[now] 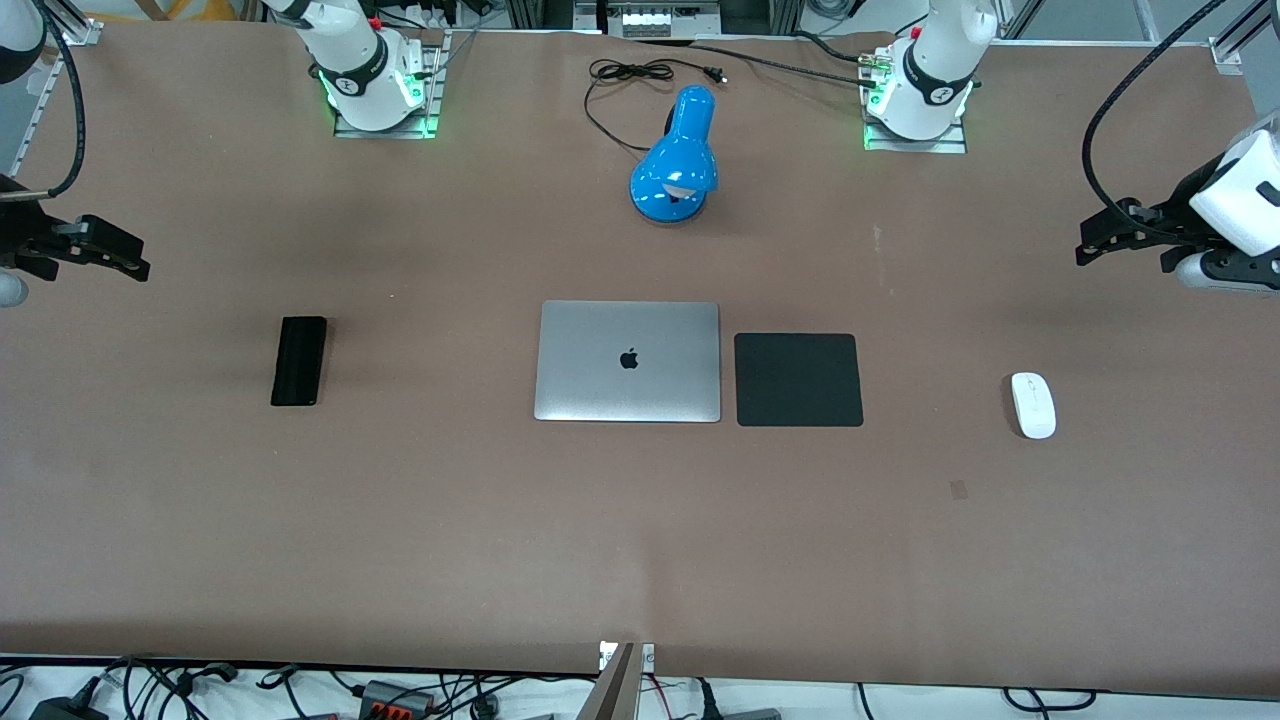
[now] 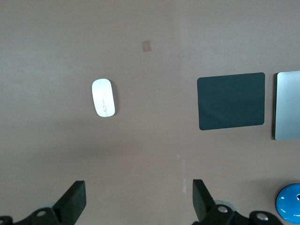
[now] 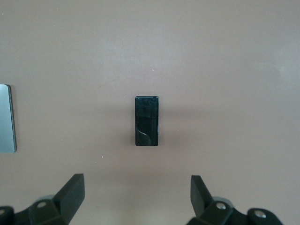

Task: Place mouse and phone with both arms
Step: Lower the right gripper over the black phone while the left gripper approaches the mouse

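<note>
Brown matting covers the whole table (image 1: 640, 560), with cables trailing off its edge nearest the front camera. Taking the closed silver laptop (image 1: 627, 361) as the centre of a clock with twelve toward the robots' bases, the black square pad (image 1: 798, 380) lies just beside it at three o'clock. The mouse (image 1: 1033, 405) sits flat on the mat well out along that same three o'clock line, toward the left arm's end. The phone (image 1: 299, 360) lies flat at nine o'clock, toward the right arm's end, well apart from the laptop. At twelve o'clock stands a blue desk lamp (image 1: 675, 160), its black cord (image 1: 625, 85) looped closer to the bases. The left gripper (image 1: 1100, 240) hangs above bare mat at two o'clock, fingers (image 2: 72, 201) spread wide and empty. The right gripper (image 1: 115, 258) hangs over the mat at ten o'clock, fingers (image 3: 70, 192) likewise parted, holding nothing.
</note>
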